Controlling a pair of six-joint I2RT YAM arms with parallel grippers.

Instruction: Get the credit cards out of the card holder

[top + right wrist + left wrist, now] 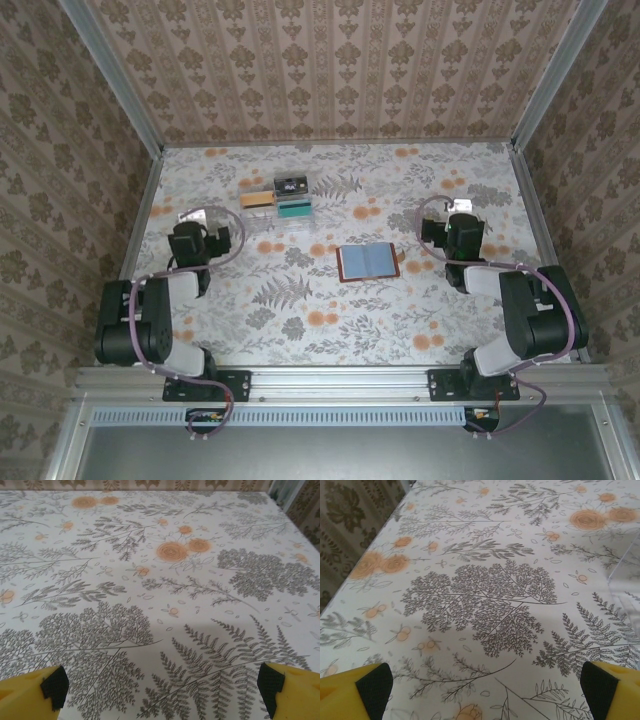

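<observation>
The card holder (368, 262) lies open and flat on the desk (300, 300), right of centre, blue-grey lining up and a reddish-brown border showing around it. Whether cards sit in its pockets cannot be told at this size. Nothing touches it. Beyond it and to the left, near the far edge, stands a clear tray (270, 213). A tan flat piece (258, 199) is at the tray's left, a dark piece (291, 184) at its far right and a teal piece (294, 209) at its near right; what these pieces are cannot be made out. The tray and the holder are well apart. The right arm (530, 310) reaches forward along the right side, its wrist to the right of the holder and clear of it. The left arm (150, 320) reaches forward along the left side, its wrist left of the tray and slightly nearer. In the left wrist view the left fingers (370, 687) are spread wide, yellow with dark pads, above bare floral cloth with nothing between them; a clear plastic edge shows at the right border of that view. In the right wrist view the right fingers (54, 687) are likewise spread wide over bare cloth, holding nothing. Patterned wallpaper panels (330, 70) enclose the desk on three sides.
</observation>
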